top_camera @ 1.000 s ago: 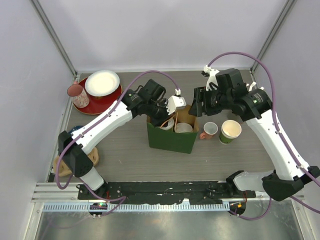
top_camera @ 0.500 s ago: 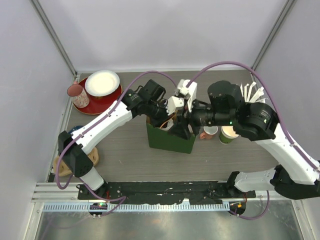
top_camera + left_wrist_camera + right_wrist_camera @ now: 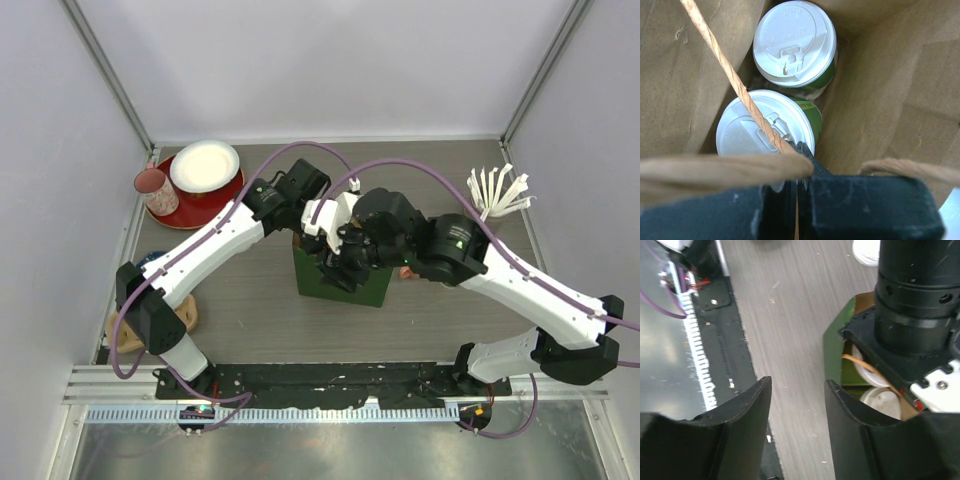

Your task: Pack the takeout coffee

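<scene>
Your left gripper [image 3: 798,187] is pinching tight on the twisted paper handle [image 3: 735,82] of the green paper bag [image 3: 345,288]. The cord is running straight into the seam between its closed jaws.

Directly below it, inside the brown-lined bag, the 2 takeout coffee cups are standing upright and touching each other. The nearer cup [image 3: 765,131] is sitting just under the fingers, and the farther cup [image 3: 794,42] is sitting against the bag's far wall. Each is wearing its round white lid.

Your right gripper [image 3: 797,400] is hanging released, jaws apart with nothing between them. It is hovering just beside the bag's green outer wall, and the wood-grain table [image 3: 785,315] is showing through the gap. In the overhead view, its arm is crossing above the bag and hiding most of the opening.

Farther out, a white plate [image 3: 205,165] is resting on a red plate [image 3: 200,213] at the back left, with a pink cup [image 3: 153,190] standing at the red plate's left edge. A fan of white plastic cutlery [image 3: 495,190] is standing at the back right, well apart from the bag.
</scene>
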`<state>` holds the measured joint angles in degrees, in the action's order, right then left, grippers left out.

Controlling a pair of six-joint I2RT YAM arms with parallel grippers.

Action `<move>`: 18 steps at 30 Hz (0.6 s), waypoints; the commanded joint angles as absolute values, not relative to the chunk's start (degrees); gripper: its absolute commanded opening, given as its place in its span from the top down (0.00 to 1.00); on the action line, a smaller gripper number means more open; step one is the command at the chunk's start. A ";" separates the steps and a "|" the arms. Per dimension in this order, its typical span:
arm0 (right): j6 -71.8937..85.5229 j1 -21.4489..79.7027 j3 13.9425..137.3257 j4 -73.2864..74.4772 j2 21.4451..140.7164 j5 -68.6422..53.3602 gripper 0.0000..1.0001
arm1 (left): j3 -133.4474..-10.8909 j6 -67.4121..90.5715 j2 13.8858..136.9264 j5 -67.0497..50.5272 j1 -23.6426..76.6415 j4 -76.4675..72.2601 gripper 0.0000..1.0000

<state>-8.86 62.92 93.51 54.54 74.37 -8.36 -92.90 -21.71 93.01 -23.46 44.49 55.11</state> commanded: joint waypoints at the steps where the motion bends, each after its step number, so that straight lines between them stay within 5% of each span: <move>1: -15.55 63.28 93.34 50.72 75.15 -1.94 0.46 | -93.34 -22.59 90.18 -24.70 44.12 54.93 1.00; 13: -18.63 63.28 87.19 52.12 75.76 -0.70 0.51 | -92.90 -22.50 90.00 -25.14 43.95 54.75 1.00; 16: -18.63 63.28 86.40 51.68 75.94 -1.23 0.61 | -92.81 -22.59 90.00 -25.14 43.95 54.76 1.00; 18: -18.89 63.19 86.22 52.38 75.59 -2.63 0.77 | -92.81 -22.50 90.00 -24.87 43.86 54.58 1.00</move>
